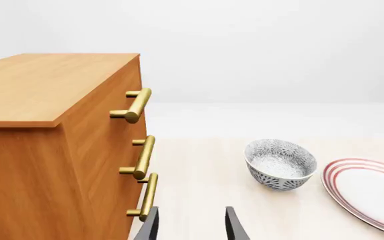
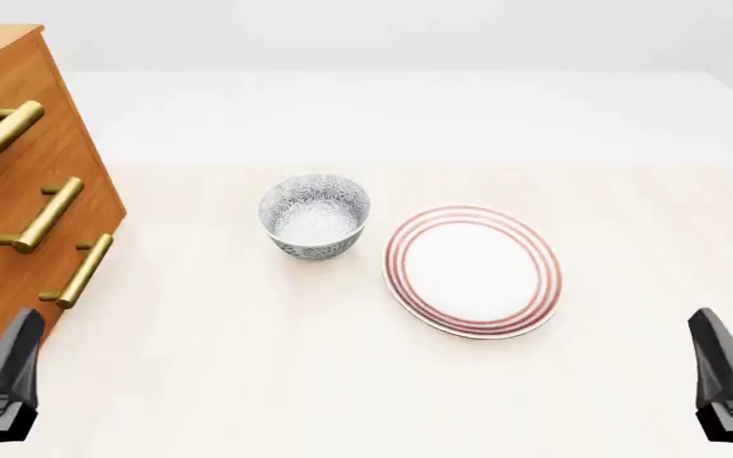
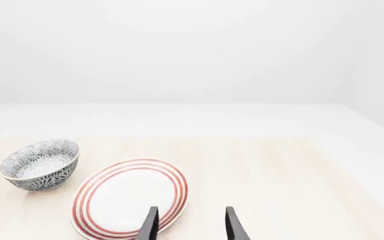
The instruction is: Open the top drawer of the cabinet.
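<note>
Top drawer (image 2: pixel 10 124): uppermost of three in cabinet (image 1: pixel 38 150), far left of counter (image 2: pixel 278 382); flush shut, orange-brown wood, brass bar handle (image 1: pixel 136 105).
Bowl (image 2: pixel 314 216): patterned grey-white, right of cabinet, well apart.
Plate (image 2: pixel 472 270): white, red rings, just beside bowl.
Left gripper (image 1: pixel 190 226): fingers apart, empty, near lowest handle.
Right gripper (image 3: pixel 190 226): fingers apart, empty, right of and in front of plate, well clear of it.

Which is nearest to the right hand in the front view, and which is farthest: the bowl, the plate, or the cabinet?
From the right hand:
1. The plate, near the table's middle, a little to the right.
2. The bowl, just left of the plate and farther back.
3. The cabinet, at the far left edge.
</note>
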`<state>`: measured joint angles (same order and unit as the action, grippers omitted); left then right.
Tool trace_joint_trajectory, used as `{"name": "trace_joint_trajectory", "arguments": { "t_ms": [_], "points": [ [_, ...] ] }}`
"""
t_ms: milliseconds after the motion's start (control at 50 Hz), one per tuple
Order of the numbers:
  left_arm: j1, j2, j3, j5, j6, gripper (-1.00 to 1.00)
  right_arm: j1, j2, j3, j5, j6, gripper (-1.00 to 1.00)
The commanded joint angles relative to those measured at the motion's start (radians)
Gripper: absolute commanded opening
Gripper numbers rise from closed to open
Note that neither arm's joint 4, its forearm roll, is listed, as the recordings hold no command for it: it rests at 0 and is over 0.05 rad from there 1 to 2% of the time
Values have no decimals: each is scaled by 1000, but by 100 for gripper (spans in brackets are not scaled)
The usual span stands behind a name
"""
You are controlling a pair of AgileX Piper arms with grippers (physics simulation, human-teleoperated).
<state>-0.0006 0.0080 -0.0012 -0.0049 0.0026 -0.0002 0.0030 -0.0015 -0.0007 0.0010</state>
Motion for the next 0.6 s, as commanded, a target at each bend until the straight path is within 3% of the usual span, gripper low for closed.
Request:
{"name": "trace_joint_trajectory", "arguments": {
  "t_ms": [20, 280, 600],
  "points": [
    [-1, 39, -2, -27, 11, 100, 0, 5, -2, -1, 3, 100],
    [-3, 73, -3, -50, 24, 100, -1, 2, -1, 1, 3, 100],
    [-67, 65, -71, 30, 59, 100, -1, 1, -2, 2, 3, 100]
  ]
}}
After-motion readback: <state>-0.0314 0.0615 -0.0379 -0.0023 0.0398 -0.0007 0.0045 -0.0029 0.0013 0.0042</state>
